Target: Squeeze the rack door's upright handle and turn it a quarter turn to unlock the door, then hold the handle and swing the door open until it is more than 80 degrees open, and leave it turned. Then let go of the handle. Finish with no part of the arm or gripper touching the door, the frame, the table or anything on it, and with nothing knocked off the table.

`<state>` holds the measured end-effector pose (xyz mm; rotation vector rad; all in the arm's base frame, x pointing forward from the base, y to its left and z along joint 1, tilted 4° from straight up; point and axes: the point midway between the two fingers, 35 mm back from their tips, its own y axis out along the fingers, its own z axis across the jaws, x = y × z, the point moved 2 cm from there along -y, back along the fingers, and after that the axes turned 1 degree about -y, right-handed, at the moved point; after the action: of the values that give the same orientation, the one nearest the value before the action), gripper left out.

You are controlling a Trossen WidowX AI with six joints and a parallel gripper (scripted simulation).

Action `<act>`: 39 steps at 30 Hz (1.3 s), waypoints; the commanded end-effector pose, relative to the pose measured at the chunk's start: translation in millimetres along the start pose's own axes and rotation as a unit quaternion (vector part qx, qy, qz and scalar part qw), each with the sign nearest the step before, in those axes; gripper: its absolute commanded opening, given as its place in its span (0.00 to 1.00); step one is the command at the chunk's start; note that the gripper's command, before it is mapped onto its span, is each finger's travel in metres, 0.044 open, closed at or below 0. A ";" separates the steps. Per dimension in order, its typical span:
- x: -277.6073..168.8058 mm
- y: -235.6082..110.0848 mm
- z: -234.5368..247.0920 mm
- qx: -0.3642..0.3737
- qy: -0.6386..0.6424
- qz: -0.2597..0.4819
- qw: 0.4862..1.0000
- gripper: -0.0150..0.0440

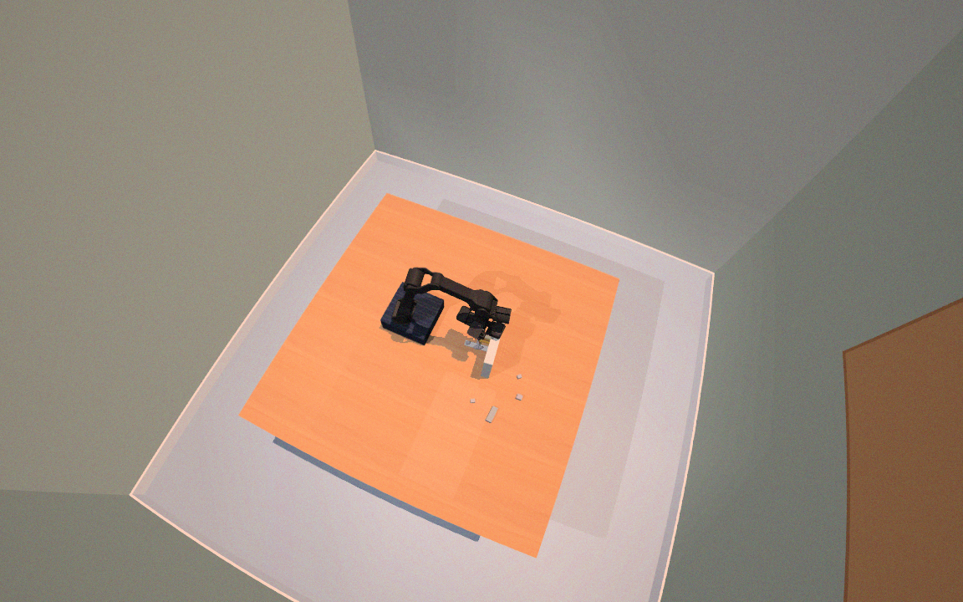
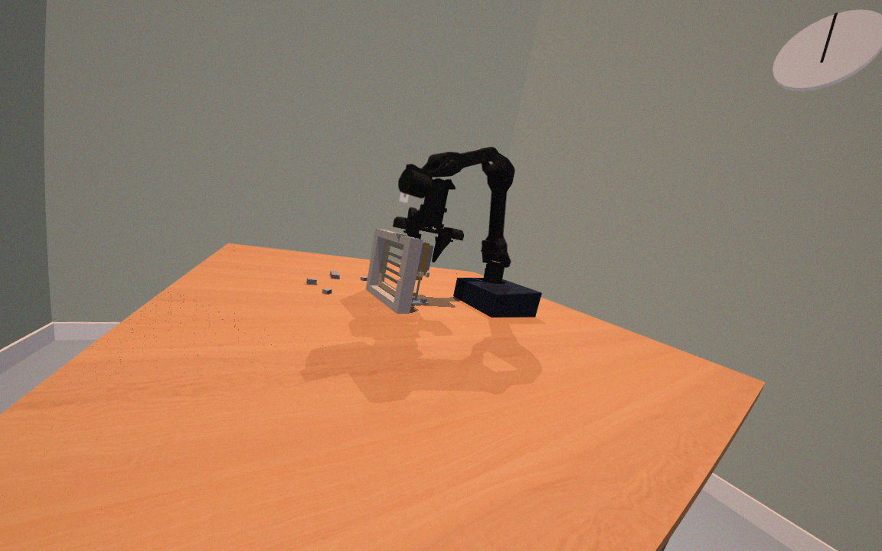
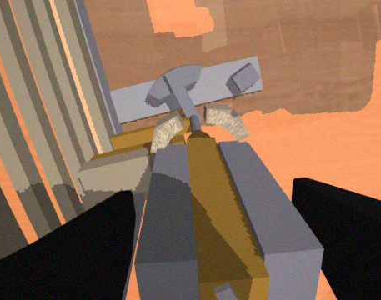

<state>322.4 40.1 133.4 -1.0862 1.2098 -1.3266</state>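
Observation:
The rack's light grey frame (image 1: 493,349) (image 2: 411,277) stands upright on the table. Its slatted door (image 2: 393,263) (image 3: 40,104) looks closed in the frame. The upright handle (image 3: 217,183) (image 2: 426,256) has a gold core between two grey side plates, on the side facing my base. A thin rod runs from it down to a grey rounded piece (image 3: 187,77) over a flat bar (image 3: 217,93) near the table. My gripper (image 3: 213,197) (image 2: 426,249) points down with its black fingers apart, one on either side of the handle. The fingers do not look pressed on it. I cannot tell how far the handle is turned.
The orange wooden table (image 1: 335,374) (image 2: 293,445) bears my dark base (image 1: 411,314) (image 2: 497,298) beside the rack. Several small grey blocks, such as one at the far side of the rack (image 1: 491,414) (image 2: 311,282), lie on the table.

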 end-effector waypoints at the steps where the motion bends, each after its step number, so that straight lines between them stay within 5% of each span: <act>1: 1.7 1.0 1.1 0.001 0.005 -0.003 1.000 0.66; 39: 2.3 1.0 0.3 0.001 -0.010 -0.003 1.000 0.29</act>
<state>323.4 38.7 132.9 -1.0825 1.2120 -1.3334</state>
